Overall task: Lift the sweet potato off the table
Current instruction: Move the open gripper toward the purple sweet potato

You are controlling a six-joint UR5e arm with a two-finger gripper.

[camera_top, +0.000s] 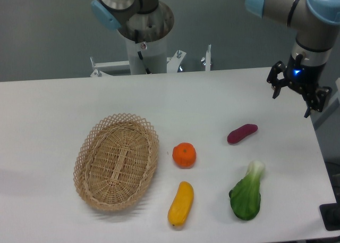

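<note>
We are at the approach step: nothing is held yet, and the sweet potato [242, 134] lies untouched on the table [64, 105], in the right half, nearer the right edge than the middle and roughly midway between the far and near edges. It lies on its side, tilted so one end points toward the far right corner.

Our gripper [297, 96] hangs above the far right corner of the table, its two fingers spread apart and holding nothing. It sits well apart from the sweet potato, farther back and more to the right.

Other things share the table. An orange [184, 154] lies near the middle, a yellow squash [180, 203] sits by the near edge, and a leafy green vegetable [247, 192] lies toward the near right corner, below the sweet potato. A woven basket [117, 160] takes up the left half.

Next, we judge, we need to bring the gripper toward the near edge and a little left until it stands over the sweet potato, turn the fingers to straddle its narrow width, then lower. The greens and orange look far enough off not to interfere.
</note>
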